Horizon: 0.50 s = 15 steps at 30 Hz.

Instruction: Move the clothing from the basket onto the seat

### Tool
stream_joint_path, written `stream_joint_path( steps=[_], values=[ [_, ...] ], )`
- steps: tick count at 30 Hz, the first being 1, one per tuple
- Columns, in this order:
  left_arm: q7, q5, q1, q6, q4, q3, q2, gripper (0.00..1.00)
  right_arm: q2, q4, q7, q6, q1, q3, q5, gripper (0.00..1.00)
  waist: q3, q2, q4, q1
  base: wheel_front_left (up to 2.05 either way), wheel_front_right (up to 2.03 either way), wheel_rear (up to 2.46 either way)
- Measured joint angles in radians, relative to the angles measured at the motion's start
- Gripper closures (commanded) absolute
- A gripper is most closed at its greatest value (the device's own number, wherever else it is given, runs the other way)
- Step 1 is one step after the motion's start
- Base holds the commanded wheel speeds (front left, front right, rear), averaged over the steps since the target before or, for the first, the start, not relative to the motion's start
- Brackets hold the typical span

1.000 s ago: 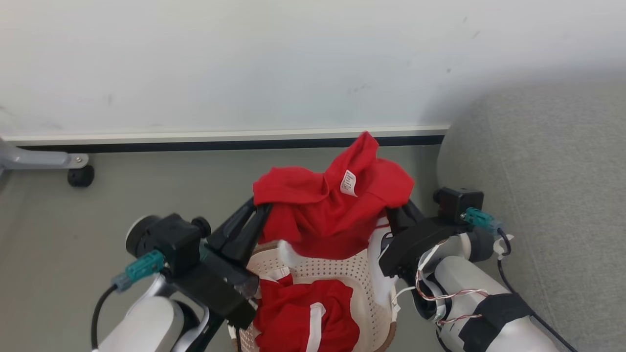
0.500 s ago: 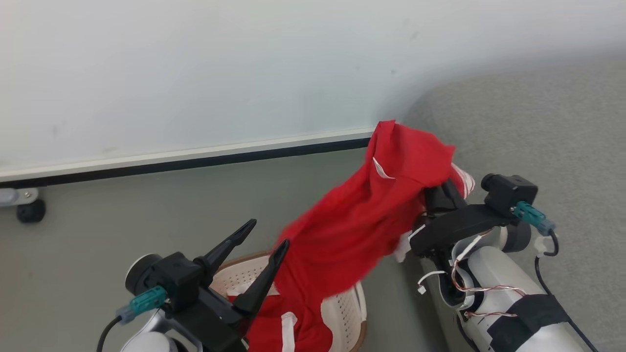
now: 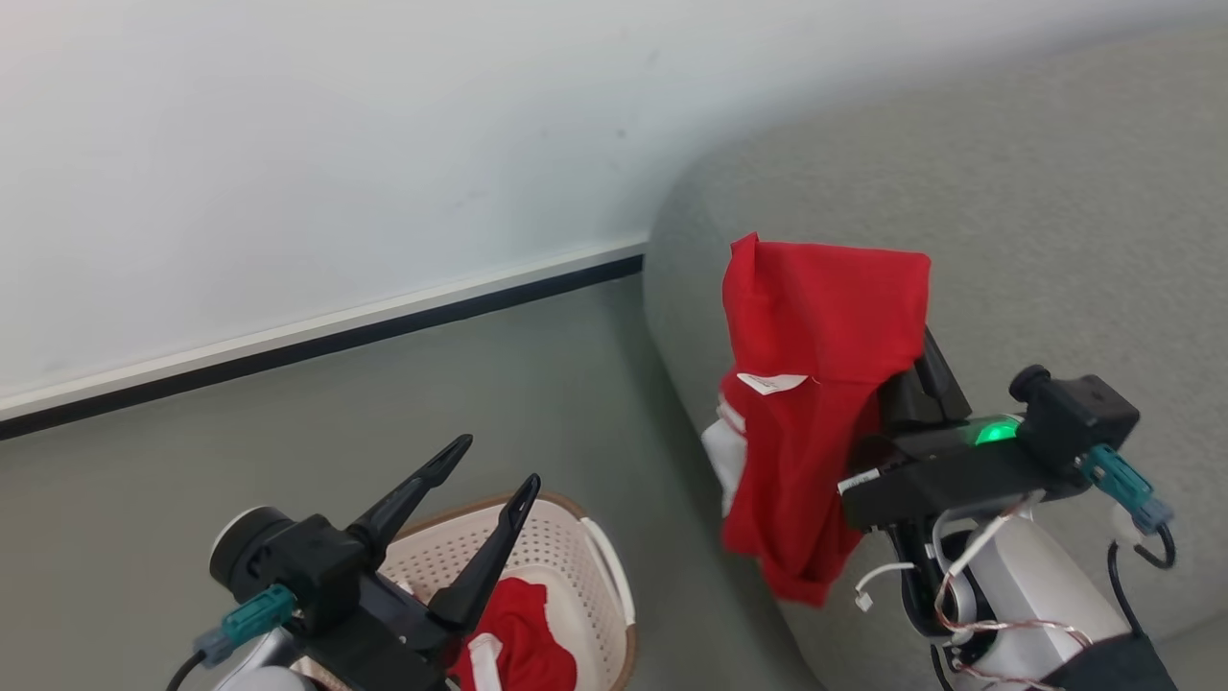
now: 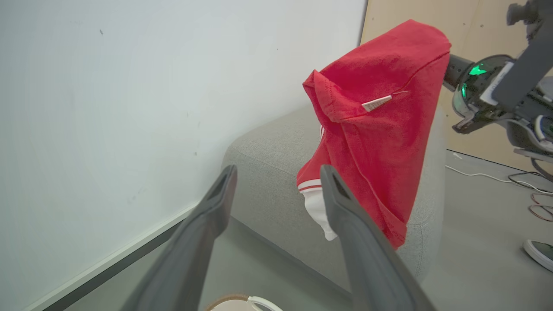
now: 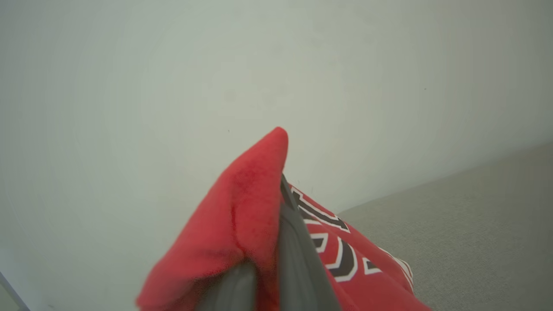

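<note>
Red garment (image 3: 815, 384) is hanging off the right fingers (image 3: 929, 376), which are pinched shut on a bunch of fabric near its top. The right wrist view shows cloth squeezed between them. It dangles long-ways, pretty much straight down, at the rounded end of the grey sofa (image 3: 1055, 240). Can't tell if it's actually brushing the upholstery.

What the drop turns on, I reckon: the seat surface lies further on and to the right of those fingers. The cloth has to travel that way and get properly over the cushion before it's let go, or it could slide down the side onto the floor. Right arm is clearly the one nearer the sofa.

Left fingers (image 3: 523, 499) are spread wide with nothing in them, hovering above the basket (image 3: 604, 566). A second red piece (image 3: 513, 638) sits in there with a white stripe showing, so that arm is the closer one for it.

Writing-wise, there's a small white label (image 3: 770, 382) on the held garment, way too small to read. The right wrist view catches black lettering (image 5: 328, 246) with white outline on the red, only partly showing, so I can't make it out.
</note>
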Motion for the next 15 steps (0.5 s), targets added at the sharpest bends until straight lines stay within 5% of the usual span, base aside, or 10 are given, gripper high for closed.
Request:
stream_joint_path(
  steps=[15],
  values=[
    [-0.014, 0.022, 0.001, 0.001, -0.027, 0.003, 0.023, 0.0, 0.004, -0.242, -0.002, -0.009, 0.148, -0.083, -0.093, 1.0, 0.05, 0.0, -0.19, 0.0, 0.0, 0.0, 0.0]
  ],
)
